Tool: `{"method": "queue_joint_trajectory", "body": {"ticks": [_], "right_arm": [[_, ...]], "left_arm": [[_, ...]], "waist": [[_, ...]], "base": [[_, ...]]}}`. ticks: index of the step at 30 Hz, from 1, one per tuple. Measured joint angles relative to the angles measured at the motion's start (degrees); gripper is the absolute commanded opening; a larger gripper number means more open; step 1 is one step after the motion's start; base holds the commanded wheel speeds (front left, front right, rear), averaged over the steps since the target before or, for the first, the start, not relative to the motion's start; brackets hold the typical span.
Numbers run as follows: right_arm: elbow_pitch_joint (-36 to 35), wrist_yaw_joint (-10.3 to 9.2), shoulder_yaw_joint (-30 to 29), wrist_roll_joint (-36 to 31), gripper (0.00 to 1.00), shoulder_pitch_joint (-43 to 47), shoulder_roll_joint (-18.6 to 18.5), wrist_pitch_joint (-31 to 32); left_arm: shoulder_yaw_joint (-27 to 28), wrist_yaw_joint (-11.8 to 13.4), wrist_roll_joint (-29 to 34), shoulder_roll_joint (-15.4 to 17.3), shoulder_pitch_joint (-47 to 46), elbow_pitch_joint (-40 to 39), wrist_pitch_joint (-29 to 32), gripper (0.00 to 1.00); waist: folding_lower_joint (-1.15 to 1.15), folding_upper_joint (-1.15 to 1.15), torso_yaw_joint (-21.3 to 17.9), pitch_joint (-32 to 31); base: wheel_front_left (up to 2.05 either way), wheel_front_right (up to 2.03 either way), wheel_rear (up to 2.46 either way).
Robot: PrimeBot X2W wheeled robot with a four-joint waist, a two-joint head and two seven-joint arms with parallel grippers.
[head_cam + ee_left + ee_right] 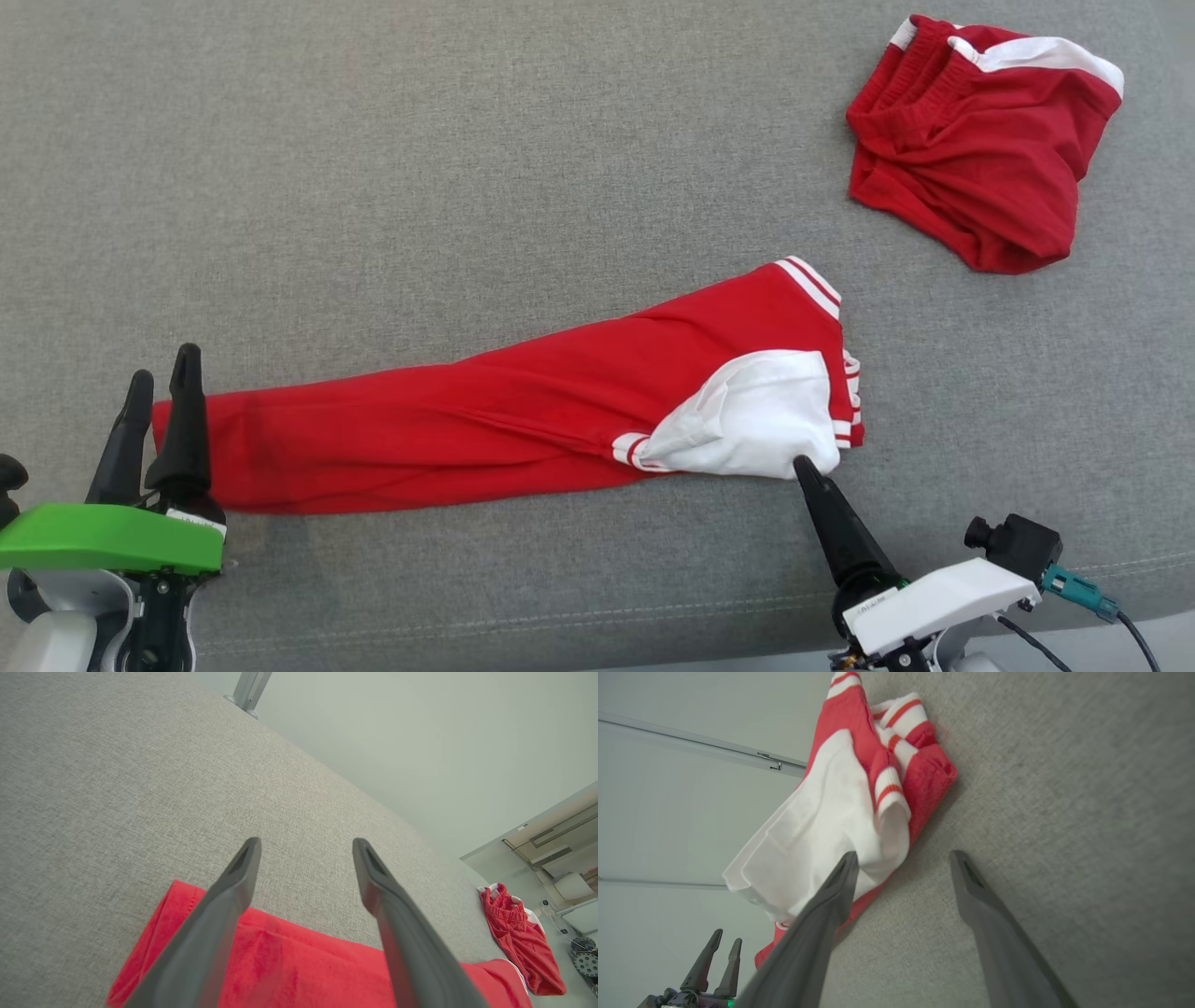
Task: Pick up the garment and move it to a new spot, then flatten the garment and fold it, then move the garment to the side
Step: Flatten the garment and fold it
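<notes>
Risk: a hand that closes on only the top layer could peel the folded shirt [485, 420] open, and the loose white sleeve [756, 415] may drag out.
Left hand [164, 364]: lower left of the frame, fingers spread wide over the shirt's hem end, gripping nothing.
Right hand [903, 854]: lower right, spread wide and empty; one finger touches the sleeve, the other is over bare tabletop [373, 140].
Shirt: a long red band from lower left to centre right.
Shorts [980, 159]: crumpled at upper right, well apart.
</notes>
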Motion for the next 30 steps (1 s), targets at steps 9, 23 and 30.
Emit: {"method": "queue_joint_trajectory", "body": {"ticks": [9,23,30], "right_arm": [[3.76,2.02,-0.23,1.16,1.00,-3.92,1.21,0.40],[9.06,3.34,-2.48,7.13,0.95,-9.82,3.91,1.87],[10.78,3.83,-5.60,7.82,0.00,-14.37,2.02,2.36]], "left_arm": [[-1.10,1.53,0.26,-0.11,0.08,-3.41,0.51,1.00],[-1.75,2.79,-0.01,-2.02,2.35,-7.62,0.54,1.00],[-2.24,3.30,0.00,-2.45,2.57,-9.26,0.52,1.00]], "waist": [[0.00,0.00,1.86,0.06],[0.00,0.00,2.91,-0.66],[0.00,0.00,3.52,-0.79]], "base": [[0.00,0.00,0.00],[0.00,0.00,0.00],[0.00,0.00,0.00]]}}
